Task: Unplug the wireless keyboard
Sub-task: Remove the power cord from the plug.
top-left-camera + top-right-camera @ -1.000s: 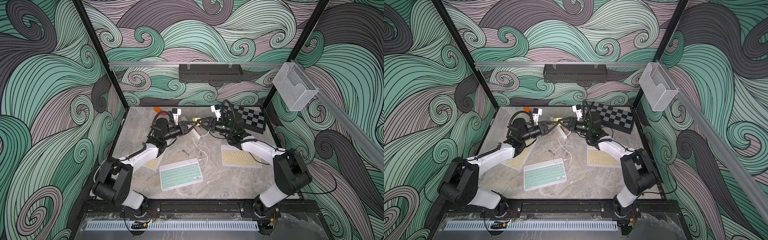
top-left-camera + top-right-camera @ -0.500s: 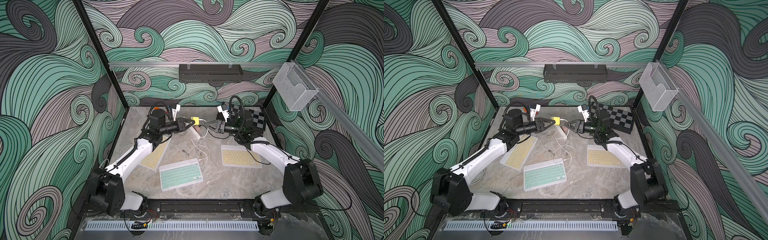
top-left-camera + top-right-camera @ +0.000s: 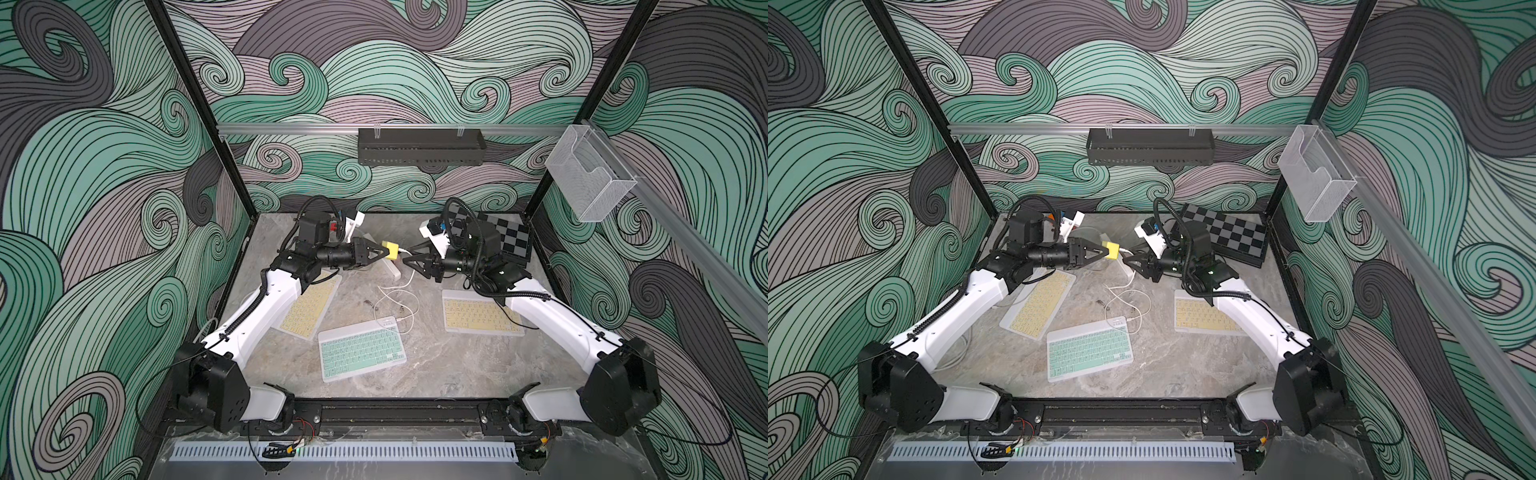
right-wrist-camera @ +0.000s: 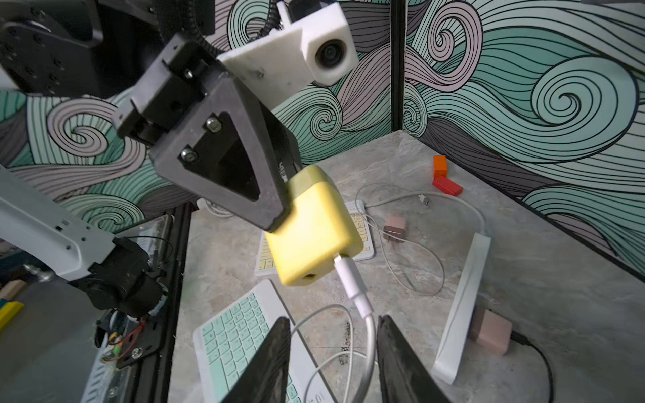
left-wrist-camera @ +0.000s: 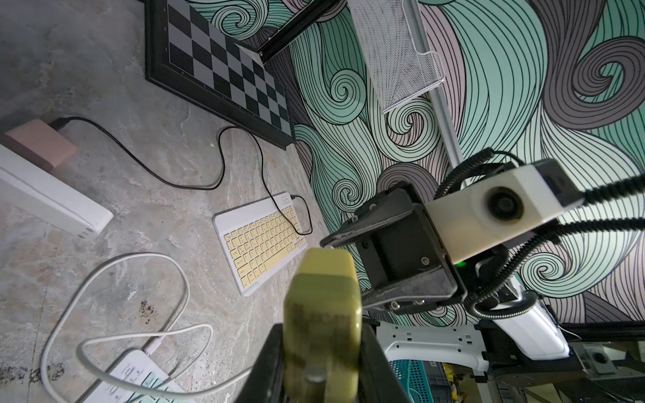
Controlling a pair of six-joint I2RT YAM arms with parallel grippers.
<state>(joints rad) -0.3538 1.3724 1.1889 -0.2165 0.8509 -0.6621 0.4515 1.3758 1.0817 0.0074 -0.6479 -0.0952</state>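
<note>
My left gripper (image 3: pixel 384 253) is shut on a yellow charger block (image 3: pixel 390 249) and holds it above the back middle of the table; the block fills the jaws in the left wrist view (image 5: pixel 323 296). A white cable (image 4: pixel 356 289) is plugged into the block and loops down over the table (image 3: pixel 399 299) to the mint-green wireless keyboard (image 3: pixel 361 353) at the front middle. My right gripper (image 3: pixel 409 258) faces the block from the right and is open. In the right wrist view the cable runs between its fingers (image 4: pixel 398 349), just below the plug, close to one finger.
Two yellow-keyed keyboards lie left (image 3: pixel 307 309) and right (image 3: pixel 478 318). A white power strip (image 4: pixel 460 307) with a pink charger (image 4: pixel 488 331) and black cable lies under the grippers. A chessboard (image 3: pixel 507 237) sits back right. Red and orange blocks (image 4: pixel 445 178) are in the back left corner.
My left arm has lifted the yellow charger off the table and holds it raised. My right gripper drew back, then moved in towards the charger, and its jaws narrowed around the white cable.
</note>
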